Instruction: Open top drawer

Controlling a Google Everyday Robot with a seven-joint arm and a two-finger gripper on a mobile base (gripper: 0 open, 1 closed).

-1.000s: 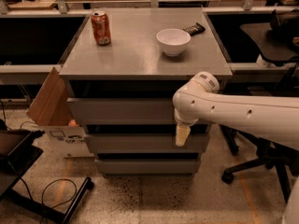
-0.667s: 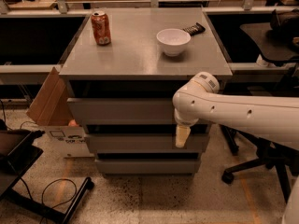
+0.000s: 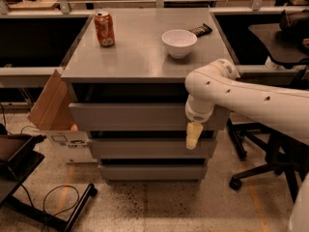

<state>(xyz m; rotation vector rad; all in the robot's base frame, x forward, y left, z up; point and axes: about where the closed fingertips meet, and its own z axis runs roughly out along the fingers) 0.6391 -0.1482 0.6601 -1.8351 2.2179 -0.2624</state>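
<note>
The grey cabinet (image 3: 145, 57) has three flat drawer fronts stacked under its top. The top drawer (image 3: 125, 116) is the uppermost and widest front, with a dark gap between it and the cabinet top. No interior of it shows. My white arm (image 3: 251, 98) comes in from the right. My gripper (image 3: 193, 136) is cream-coloured and hangs pointing down in front of the right end of the top drawer, its tip level with the upper part of the middle front (image 3: 145, 148).
On the cabinet top stand a red soda can (image 3: 104, 29), a white bowl (image 3: 179, 42) and a dark snack bar (image 3: 200, 30). A cardboard box (image 3: 50, 105) leans at the left. An office chair base (image 3: 260, 168) is at the right, and a black stand with cables (image 3: 43, 197) at lower left.
</note>
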